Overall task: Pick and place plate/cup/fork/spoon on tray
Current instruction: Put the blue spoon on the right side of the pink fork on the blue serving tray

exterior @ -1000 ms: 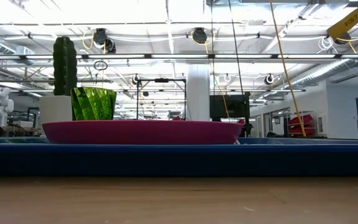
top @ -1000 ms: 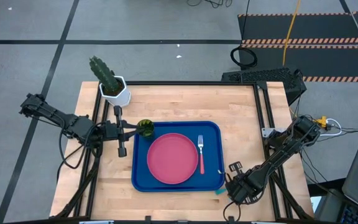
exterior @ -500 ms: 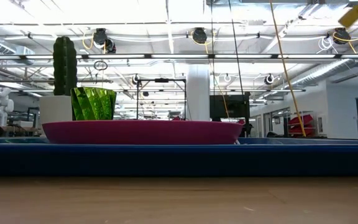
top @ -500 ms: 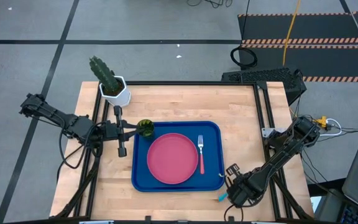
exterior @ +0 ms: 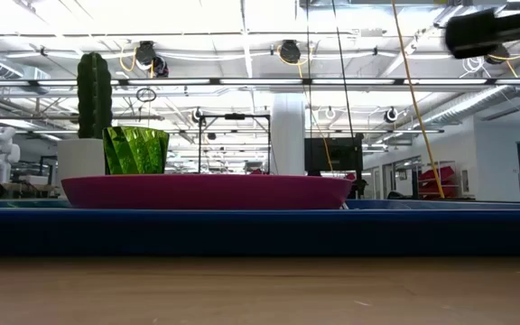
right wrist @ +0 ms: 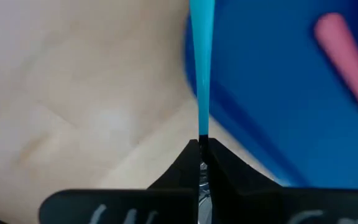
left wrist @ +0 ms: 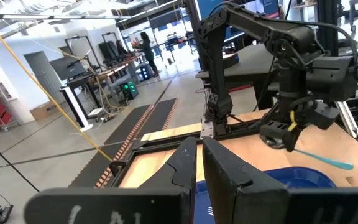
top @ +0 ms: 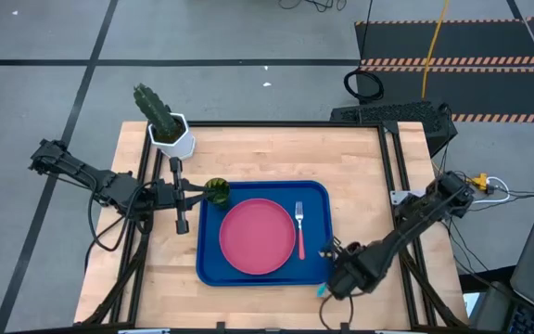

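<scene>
The right hand (top: pixel 327 280) hangs over the near right corner of the tray, its two dark fingers pinched tight on the spoon (right wrist: pixel 201 68). The right wrist view shows the slim, smooth light blue plastic handle running out from between the fingertips, over the line where pale wood grain meets the glossy blue tray; the spoon's bowl is hidden in the grip.

The tray (top: pixel 213 269) is a wide rectangle of blue plastic with rounded corners and a raised rim, lying flat on the light wooden worktop (top: pixel 360 167). On it sits the plate (top: pixel 257 236), round, flat and pink-red, with a shallow raised rim. Just to its right, and apart from it, lies the fork (top: pixel 298 228), metal tines pointing away, pink-red handle toward the near edge.

The left hand (top: pixel 193 194) reaches in from the left at the tray's far left corner, its fingers nearly shut on nothing, well higher than the cup (top: pixel 217 191), a small olive-green translucent tumbler with faceted walls in the low view.

Farthest back, a white hexagonal pot (top: pixel 173 139) with a ribbed green cactus (top: pixel 154 109) stands at the far left corner.
</scene>
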